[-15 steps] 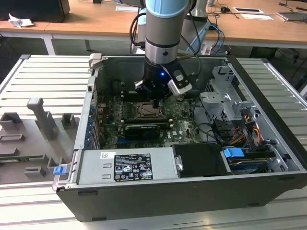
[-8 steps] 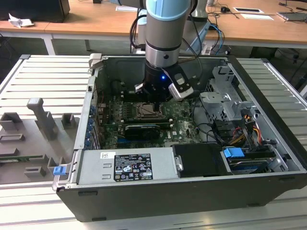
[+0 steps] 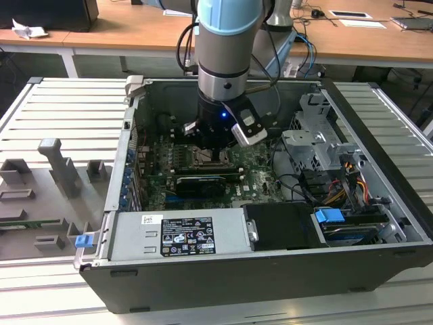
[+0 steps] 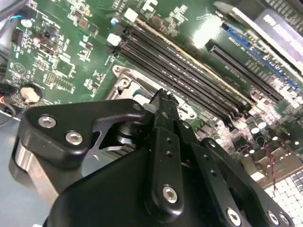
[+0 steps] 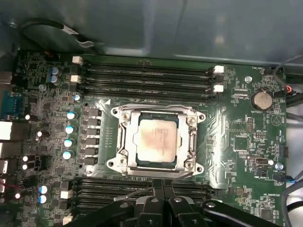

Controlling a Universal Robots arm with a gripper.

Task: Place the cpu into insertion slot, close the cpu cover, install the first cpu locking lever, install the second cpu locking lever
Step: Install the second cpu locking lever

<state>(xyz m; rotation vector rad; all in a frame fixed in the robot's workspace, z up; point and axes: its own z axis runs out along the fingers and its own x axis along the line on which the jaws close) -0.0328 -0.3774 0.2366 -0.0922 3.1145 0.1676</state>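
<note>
The cpu (image 5: 156, 141), a dull silver-beige square chip, lies flat in the insertion slot, whose pin field is hidden under it. The cpu cover (image 5: 124, 139), a silver frame plate, lies down flat around the chip. A thin wire lever (image 5: 139, 190) slants along the socket edge nearest my gripper. My gripper (image 5: 159, 185) hovers at that edge with its black fingers (image 4: 163, 109) pressed together and nothing seen between them. In the exterior view the gripper (image 3: 216, 154) is low inside the open computer case, over the motherboard.
Long black memory slots (image 5: 147, 75) flank the socket on both sides. A coin battery (image 5: 259, 99) sits on the green board. The power supply (image 3: 179, 233), a drive cage (image 3: 318, 142) and cable bundles (image 3: 338, 183) crowd the case around the arm.
</note>
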